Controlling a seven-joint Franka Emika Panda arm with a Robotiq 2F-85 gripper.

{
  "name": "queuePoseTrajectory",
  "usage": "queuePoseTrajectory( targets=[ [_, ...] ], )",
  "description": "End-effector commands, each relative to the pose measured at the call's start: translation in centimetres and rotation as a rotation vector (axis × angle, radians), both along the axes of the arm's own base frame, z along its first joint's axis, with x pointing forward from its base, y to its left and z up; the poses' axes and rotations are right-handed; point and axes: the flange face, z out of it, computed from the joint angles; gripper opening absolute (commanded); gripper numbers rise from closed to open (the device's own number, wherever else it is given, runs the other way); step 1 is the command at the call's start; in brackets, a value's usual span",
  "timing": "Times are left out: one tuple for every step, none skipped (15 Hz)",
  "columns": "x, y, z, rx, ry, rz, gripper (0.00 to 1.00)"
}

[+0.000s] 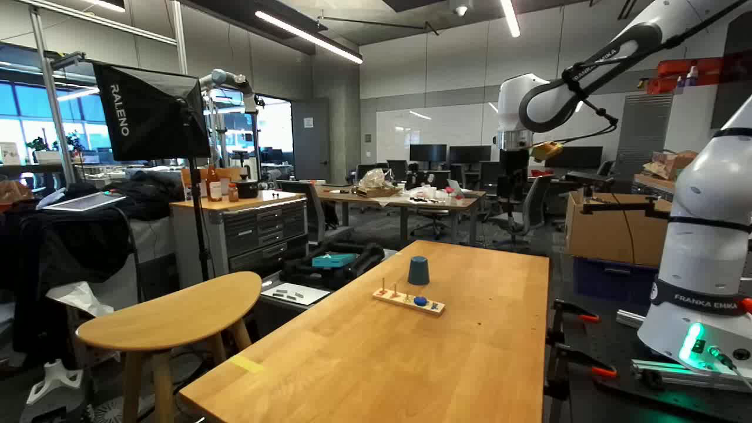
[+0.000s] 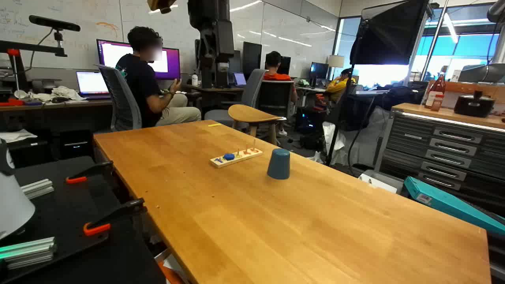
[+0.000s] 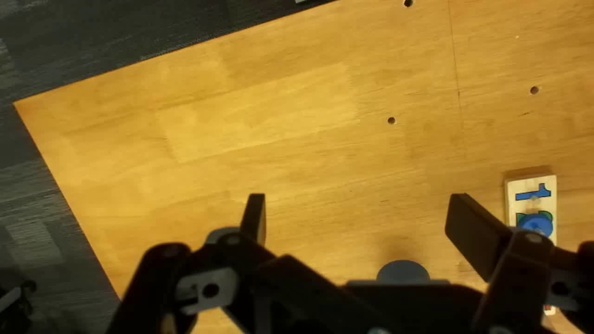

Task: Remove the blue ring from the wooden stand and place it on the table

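Note:
The blue ring (image 1: 420, 301) sits on the wooden stand (image 1: 405, 302), near one end, over one of its pegs. In an exterior view the ring (image 2: 229, 156) and stand (image 2: 242, 157) lie on the table (image 2: 315, 221). In the wrist view the ring (image 3: 536, 225) and stand (image 3: 531, 180) are at the right, partly hidden by a finger. The stand's other pegs hold no large ring; small coloured marks show at their feet. My gripper (image 3: 356, 208) is open and empty, high above the table (image 3: 287, 130). It shows dark in both exterior views (image 1: 512, 197) (image 2: 215, 75).
A blue-grey upside-down cup (image 1: 419, 271) stands on the table close to the stand; it also shows in the wrist view (image 3: 403, 271). Clamps (image 2: 98, 228) grip the table edge on the robot's side. A smaller wooden table (image 1: 176, 311) stands beside the long one. A person (image 2: 146, 79) sits behind.

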Motion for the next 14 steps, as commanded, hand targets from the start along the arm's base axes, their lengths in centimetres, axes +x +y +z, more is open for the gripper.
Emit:
queuePoseTrajectory(
  targets=[
    [0.0, 0.0, 0.1, 0.0, -0.001, 0.0, 1.0],
    [0.1, 0.0, 0.2, -0.001, -0.002, 0.0, 1.0],
    [0.1, 0.0, 0.2, -0.001, -0.003, 0.0, 1.0],
    [0.1, 0.0, 0.2, -0.001, -0.003, 0.0, 1.0],
    [0.1, 0.0, 0.2, -0.001, -0.003, 0.0, 1.0],
    [0.1, 0.0, 0.2, -0.001, -0.003, 0.0, 1.0],
    [0.6, 0.6, -0.1, -0.014, -0.032, 0.012, 1.0],
    [1.3, 1.9, -0.7, -0.009, -0.033, 0.039, 1.0],
    [2.0, 3.1, -1.4, -0.006, -0.042, 0.064, 1.0],
    [2.8, 5.1, -2.8, 0.002, -0.054, 0.094, 1.0],
    [3.6, 6.7, -4.0, 0.006, -0.05, 0.125, 1.0],
    [4.5, 8.7, -5.7, 0.013, -0.054, 0.149, 1.0],
    [5.4, 10.5, -7.4, 0.023, -0.051, 0.163, 1.0],
    [6.3, 12.2, -9.0, 0.024, -0.046, 0.182, 1.0]
  ],
)
